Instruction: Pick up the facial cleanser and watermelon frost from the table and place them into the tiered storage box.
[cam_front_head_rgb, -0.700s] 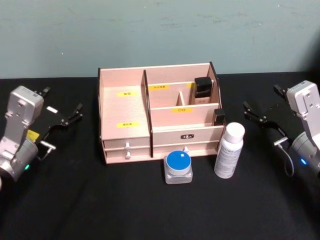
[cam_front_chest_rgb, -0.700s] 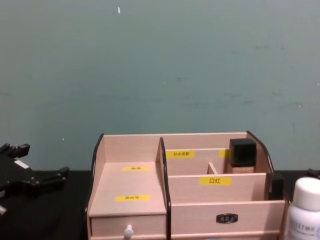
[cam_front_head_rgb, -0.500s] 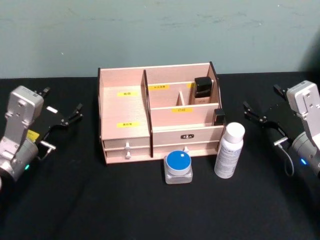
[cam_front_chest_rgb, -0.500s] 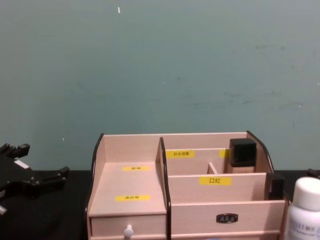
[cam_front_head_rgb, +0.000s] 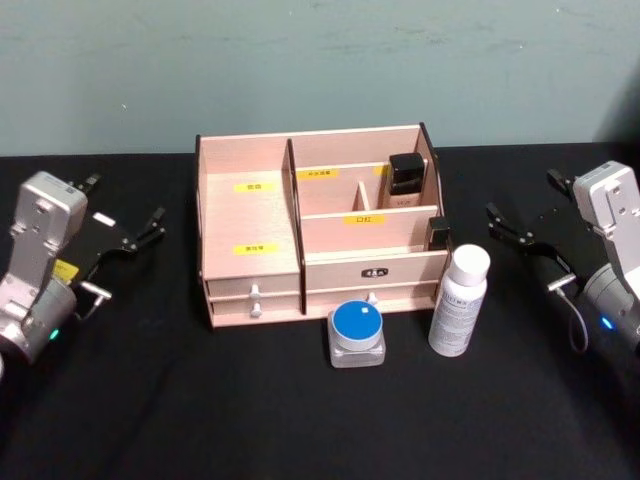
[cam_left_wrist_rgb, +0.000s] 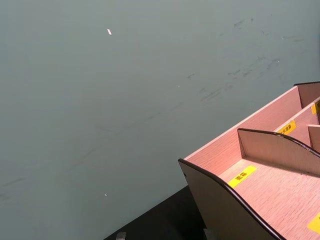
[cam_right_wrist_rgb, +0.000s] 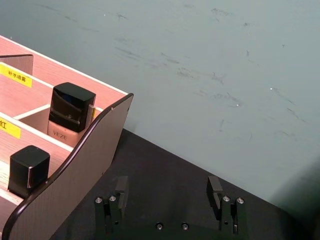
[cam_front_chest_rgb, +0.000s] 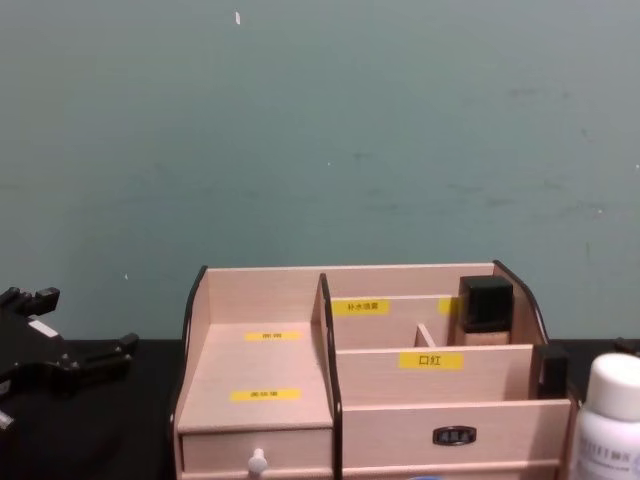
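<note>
Where the black tabletop (cam_front_head_rgb: 250, 420) runs toward its far edge, tiered storage box (cam_front_head_rgb: 250, 215): set at the middle, with its drawers turned to the near edge.
Box contents: a dark-capped bottle (cam_front_head_rgb: 405, 180) is stood in the rear right compartment; a small black-capped item (cam_front_head_rgb: 437, 233) is lodged in the narrow compartment at the box's right side, further forward.
White bottle (cam_front_head_rgb: 459, 300): stood upright on the tabletop at the box's front right corner; whether the box is touched cannot be told.
Blue-lidded jar (cam_front_head_rgb: 357, 335): placed on the tabletop just in front of the box's right drawer, between the box and the near edge, just beside the white bottle and apart from it.
Left pincer (cam_front_head_rgb: 120, 205): held near the tabletop's left edge, well apart from the box; its fingers are spread and nothing is gripped.
Right pincer (cam_front_head_rgb: 525, 200): held near the tabletop's right edge, beyond the white bottle; in the right wrist view its fingers are seen parted over bare tabletop, with nothing between them.
</note>
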